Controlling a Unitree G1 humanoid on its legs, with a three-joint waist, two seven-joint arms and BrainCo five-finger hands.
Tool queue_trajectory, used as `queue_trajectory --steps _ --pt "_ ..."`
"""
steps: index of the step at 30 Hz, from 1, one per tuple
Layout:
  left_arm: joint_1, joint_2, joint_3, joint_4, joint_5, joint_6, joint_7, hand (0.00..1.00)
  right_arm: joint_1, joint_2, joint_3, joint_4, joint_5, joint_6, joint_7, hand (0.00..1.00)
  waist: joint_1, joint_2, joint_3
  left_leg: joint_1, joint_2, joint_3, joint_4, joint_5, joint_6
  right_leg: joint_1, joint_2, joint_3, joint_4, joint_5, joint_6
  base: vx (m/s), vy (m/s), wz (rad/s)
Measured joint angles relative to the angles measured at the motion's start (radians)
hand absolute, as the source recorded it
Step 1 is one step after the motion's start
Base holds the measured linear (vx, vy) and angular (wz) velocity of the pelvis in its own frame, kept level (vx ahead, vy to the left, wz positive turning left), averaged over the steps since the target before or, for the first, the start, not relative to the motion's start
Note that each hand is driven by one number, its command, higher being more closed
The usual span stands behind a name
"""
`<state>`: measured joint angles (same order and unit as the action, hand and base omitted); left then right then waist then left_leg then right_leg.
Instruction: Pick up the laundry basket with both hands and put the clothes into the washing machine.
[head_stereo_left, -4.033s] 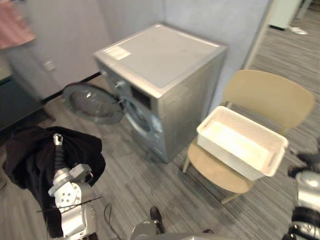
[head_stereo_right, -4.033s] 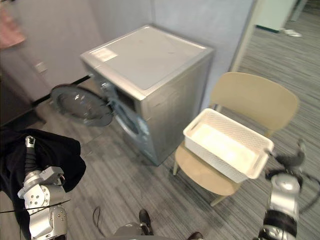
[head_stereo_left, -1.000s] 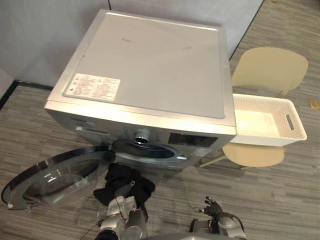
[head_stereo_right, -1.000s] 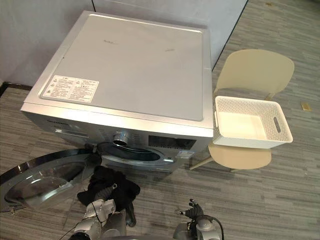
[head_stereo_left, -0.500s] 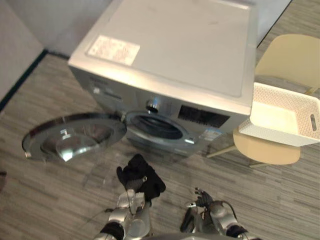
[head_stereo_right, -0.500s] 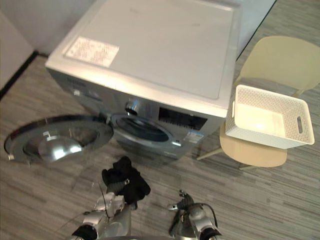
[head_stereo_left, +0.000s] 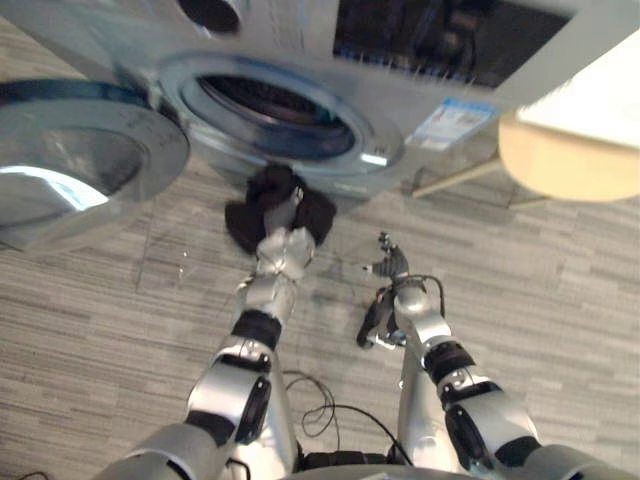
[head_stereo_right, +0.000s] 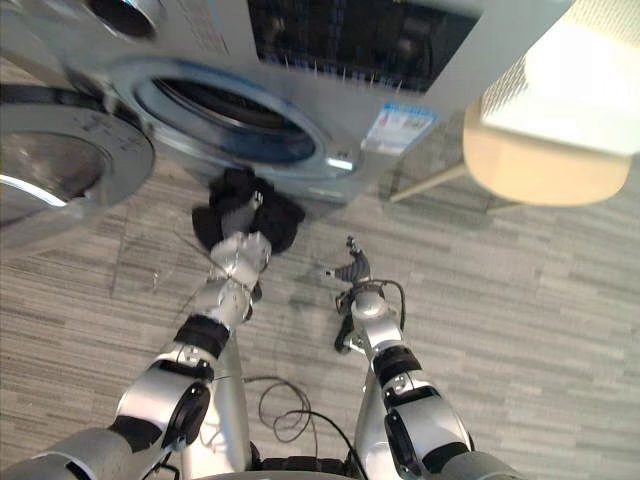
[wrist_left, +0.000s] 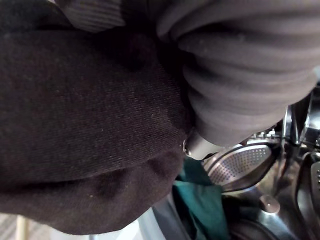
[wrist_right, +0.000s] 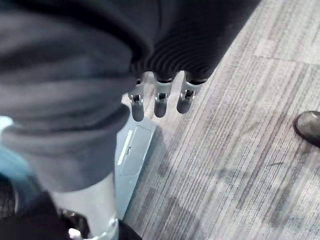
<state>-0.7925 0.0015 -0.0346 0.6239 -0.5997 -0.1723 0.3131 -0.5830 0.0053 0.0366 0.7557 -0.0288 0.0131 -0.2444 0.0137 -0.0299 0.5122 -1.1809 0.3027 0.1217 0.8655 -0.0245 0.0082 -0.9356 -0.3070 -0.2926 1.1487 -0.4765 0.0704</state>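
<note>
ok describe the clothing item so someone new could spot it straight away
Start at the silver washing machine with its round door swung open. Just in front of the drum opening, the left hand grips a bunched black garment. It is the only crumpled dark cloth against the grey floor.

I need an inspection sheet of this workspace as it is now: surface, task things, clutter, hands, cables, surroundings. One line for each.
Surface: floor, grey with a plank pattern.
Job's things: black garment held just below the open drum mouth of the washing machine; door swung wide open; white laundry basket resting on the chair.
Clutter: nothing seen.
Hands: left hand shut on the black garment; right hand open, holding nothing, above the floor.
Cables: black cables coiled on the floor between the two arms.
Surroundings: the beige chair stands beside the washing machine.
</note>
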Motion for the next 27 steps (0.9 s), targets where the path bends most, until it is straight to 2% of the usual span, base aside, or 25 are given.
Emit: queue_trajectory --steps 2,7,12,13,18,20,23,27 --pt "-0.075 0.0 0.006 -0.074 -0.02 -0.012 0.012 1.0 -0.007 0.007 -0.061 -0.022 0.0 0.015 -0.018 0.0 -0.004 -0.009 0.006 -0.115 0.007 0.003 0.069 -0.012 0.018 -0.119 -0.014 0.029 0.064 0.0 -0.001 -0.05 0.049 -0.16" --pt "-0.196 0.025 0.026 -0.156 -0.079 -0.045 0.051 1.0 0.017 0.012 -0.123 -0.086 -0.002 0.025 -0.019 0.0 -0.016 -0.017 0.01 -0.27 0.006 0.005 0.167 -0.039 0.05 -0.271 -0.041 0.065 0.151 -0.005 0.008 -0.01 0.073 -0.06" --pt "-0.329 0.073 0.058 -0.159 -0.128 -0.056 0.091 1.0 0.057 0.063 -0.147 -0.275 0.0 0.031 -0.043 0.0 -0.041 -0.021 0.011 -0.344 0.022 0.032 0.194 -0.046 0.06 -0.364 -0.042 0.103 0.175 -0.007 0.018 -0.03 0.046 -0.12" --pt "-0.386 0.099 0.083 -0.159 -0.138 -0.065 0.111 1.0 0.074 0.087 -0.146 -0.341 -0.001 0.027 -0.051 0.0 -0.054 -0.027 0.011 -0.37 0.038 0.039 0.203 -0.046 0.06 -0.39 -0.036 0.105 0.177 0.004 0.01 -0.01 0.003 -0.2" --pt "-0.537 0.187 0.111 -0.159 -0.159 -0.084 0.157 1.0 0.148 0.13 -0.137 -0.492 -0.017 -0.007 -0.07 0.0 -0.069 -0.052 0.008 -0.444 0.079 0.029 0.271 -0.071 0.074 -0.455 -0.014 0.11 0.213 0.012 0.011 0.01 -0.013 -0.27" --pt "-0.599 0.218 0.116 -0.154 -0.225 -0.122 0.177 1.0 0.161 0.143 -0.137 -0.51 -0.023 -0.008 -0.069 0.0 -0.085 -0.066 0.007 -0.467 0.094 0.021 0.307 -0.089 0.076 -0.471 -0.008 0.115 0.234 0.007 0.009 0.04 -0.013 -0.21" --pt "-0.718 0.207 0.113 -0.129 -0.366 -0.165 0.178 1.0 0.18 0.144 -0.14 -0.524 -0.024 -0.004 -0.064 0.0 -0.089 -0.075 0.004 -0.484 0.098 0.018 0.328 -0.098 0.076 -0.487 -0.008 0.121 0.252 0.002 0.008 0.04 -0.017 -0.06" --pt "-0.874 0.201 0.099 -0.062 -0.481 -0.188 0.179 1.0 0.18 0.145 -0.142 -0.541 -0.023 0.005 -0.066 0.0 -0.094 -0.076 0.003 -0.484 0.098 0.02 0.328 -0.098 0.076 -0.489 -0.01 0.123 0.254 0.002 0.008 0.01 -0.007 0.01"
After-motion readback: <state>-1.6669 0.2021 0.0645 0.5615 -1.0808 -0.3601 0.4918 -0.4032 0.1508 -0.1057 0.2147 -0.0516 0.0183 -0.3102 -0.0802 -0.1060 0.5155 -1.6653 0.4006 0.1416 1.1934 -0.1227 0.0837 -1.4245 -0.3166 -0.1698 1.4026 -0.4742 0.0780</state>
